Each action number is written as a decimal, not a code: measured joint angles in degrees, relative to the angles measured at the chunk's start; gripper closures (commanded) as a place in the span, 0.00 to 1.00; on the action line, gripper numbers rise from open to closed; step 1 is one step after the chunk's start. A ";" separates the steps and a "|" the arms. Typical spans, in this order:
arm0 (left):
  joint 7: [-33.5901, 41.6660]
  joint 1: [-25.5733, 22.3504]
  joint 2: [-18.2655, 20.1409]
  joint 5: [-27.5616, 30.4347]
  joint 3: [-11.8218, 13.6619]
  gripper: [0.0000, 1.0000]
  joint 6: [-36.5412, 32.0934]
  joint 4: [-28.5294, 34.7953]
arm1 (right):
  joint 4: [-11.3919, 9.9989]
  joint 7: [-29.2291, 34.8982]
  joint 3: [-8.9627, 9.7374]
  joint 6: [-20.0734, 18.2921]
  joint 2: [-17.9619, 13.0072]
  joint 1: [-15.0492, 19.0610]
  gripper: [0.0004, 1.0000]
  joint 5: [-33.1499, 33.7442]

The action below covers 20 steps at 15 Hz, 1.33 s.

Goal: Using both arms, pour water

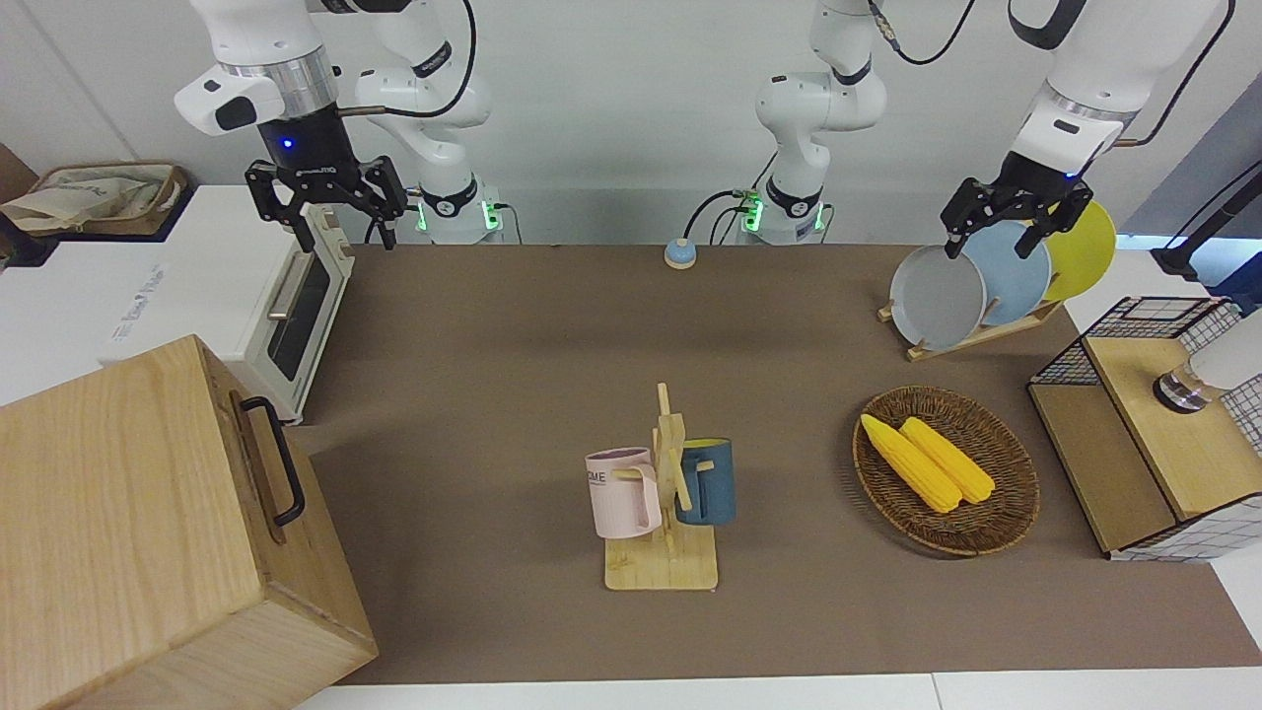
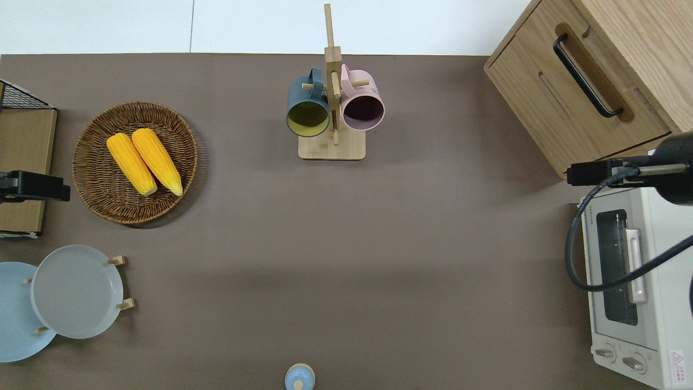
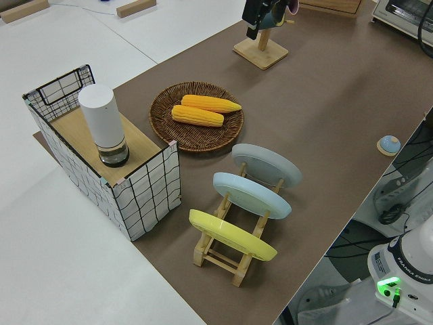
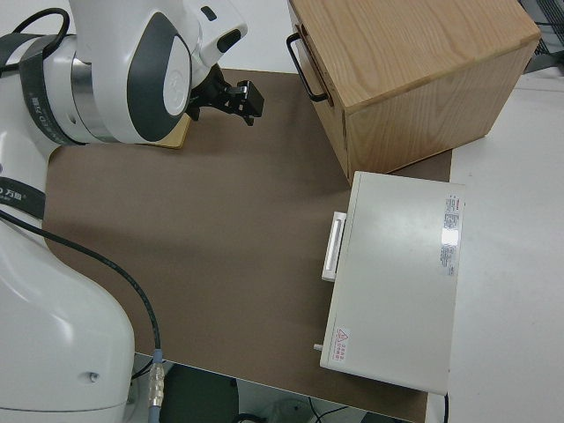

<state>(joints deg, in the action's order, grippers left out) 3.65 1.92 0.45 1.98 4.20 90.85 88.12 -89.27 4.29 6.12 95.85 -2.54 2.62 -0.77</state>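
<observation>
Front view: both arms raised, left gripper (image 1: 994, 225) and right gripper (image 1: 326, 205) spread wide, empty. Nothing grasped yet; next, probably reaching for pink mug (image 1: 624, 492).

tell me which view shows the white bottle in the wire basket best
The left side view: the white bottle stands upright and whole on the wire basket's wooden shelf. The front view cuts it at the edge; overhead and right side views miss it.

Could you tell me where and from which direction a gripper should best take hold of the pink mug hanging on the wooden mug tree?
Probably by its body wall. The pink mug hangs by its handle on a peg of the mug tree, its open mouth facing the robots, so coming from the right arm's end, fingers across the rim, one inside and one outside, then lifting off the peg seems best.
</observation>
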 measured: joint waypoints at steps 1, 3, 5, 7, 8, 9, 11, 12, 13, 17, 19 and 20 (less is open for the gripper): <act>0.00 0.00 -0.35 1.02 -0.12 0.00 0.00 0.01 | 0.00 0.00 -0.55 -0.04 0.02 0.03 0.01 0.02; 0.00 -0.03 -0.38 1.02 0.19 0.00 0.03 0.01 | -0.01 -0.45 -0.88 -2.04 0.04 0.04 0.01 0.03; 0.00 -0.05 -0.39 1.02 0.53 0.00 0.04 0.01 | -0.01 -0.77 -1.23 -2.87 0.07 0.04 0.01 0.05; 0.00 -0.05 -0.40 1.02 0.57 0.00 0.09 0.01 | -0.25 -0.94 -1.28 -3.31 0.15 0.04 0.01 0.06; -0.02 -0.05 -0.39 1.02 0.58 0.00 0.11 0.01 | -0.60 -1.01 -1.26 -3.34 0.21 0.04 0.01 0.06; -0.04 -0.05 -0.40 1.02 0.59 0.00 0.12 0.01 | -1.22 -1.07 -1.22 -3.34 0.31 0.00 0.01 0.06; -0.06 -0.05 -0.40 1.02 0.61 0.00 0.16 0.01 | -2.61 -1.09 -0.90 -3.33 0.58 -0.08 0.01 0.05; -0.06 -0.08 -0.40 1.02 0.70 0.00 0.18 0.01 | -3.28 -1.09 -0.65 -3.02 0.78 -0.10 0.01 0.05; -0.06 -0.19 -0.40 1.02 0.88 0.01 0.21 0.01 | -4.09 -1.09 -0.39 -1.98 0.89 -0.18 0.01 0.01; 3.56 -4.21 -0.76 1.00 2.40 0.01 1.04 -0.13 | -9.71 2.49 4.35 5.91 1.18 -0.77 0.01 -0.05; 6.85 -5.68 -1.33 1.00 3.40 0.01 1.61 -0.25 | -13.49 5.98 7.71 11.32 1.32 -1.03 0.01 -0.05; 8.19 -6.35 -1.67 1.00 3.76 0.01 1.99 -0.30 | -14.86 7.36 8.98 13.27 1.37 -1.09 0.01 -0.05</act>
<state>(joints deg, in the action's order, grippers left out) 11.84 -4.43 -1.22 2.99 7.97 92.83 87.82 -104.12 11.65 15.09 109.12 -1.17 1.53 -0.82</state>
